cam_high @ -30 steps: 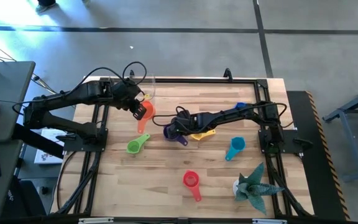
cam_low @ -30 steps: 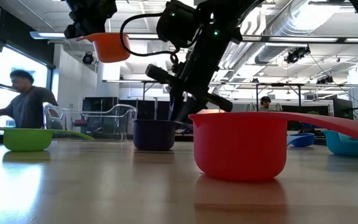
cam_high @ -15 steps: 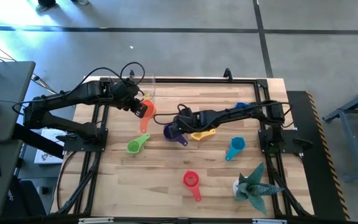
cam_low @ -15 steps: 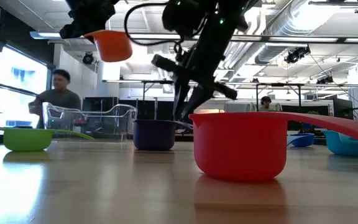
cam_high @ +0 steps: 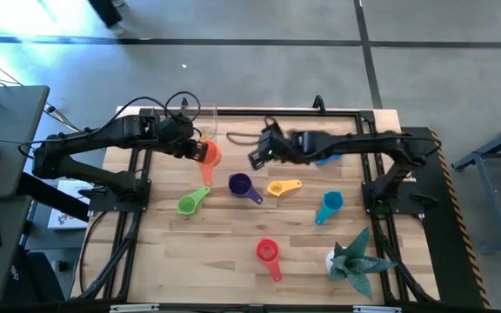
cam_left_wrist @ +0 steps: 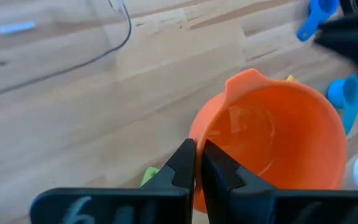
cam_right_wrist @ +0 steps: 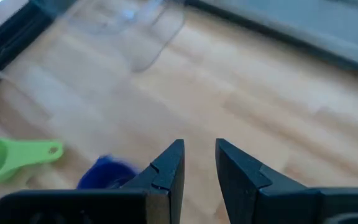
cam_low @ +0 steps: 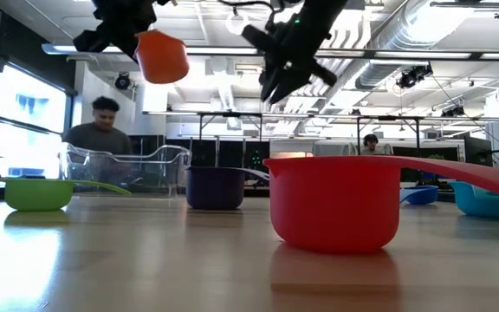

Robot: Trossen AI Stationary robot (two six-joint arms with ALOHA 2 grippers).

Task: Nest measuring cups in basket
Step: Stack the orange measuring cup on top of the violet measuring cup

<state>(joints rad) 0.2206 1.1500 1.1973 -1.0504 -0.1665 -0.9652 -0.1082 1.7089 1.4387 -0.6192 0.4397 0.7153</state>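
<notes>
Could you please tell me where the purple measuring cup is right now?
In the high view the purple measuring cup sits on the table near its middle, beside the yellow cup and below the open, empty right gripper, which hovers above it.

Cups: orange (cam_high: 207,154), purple (cam_high: 241,184), yellow (cam_high: 278,187), teal (cam_high: 330,205), red (cam_high: 268,252), green (cam_high: 188,204).

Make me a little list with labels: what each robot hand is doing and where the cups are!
left end effector: shut on the orange cup, held up in the air near the basket
right end effector: open, empty, raised above the table
purple cup: on the table, mid-table
yellow cup: beside the purple one
green cup: on the table
teal cup: on the table
red cup: on the table
</notes>
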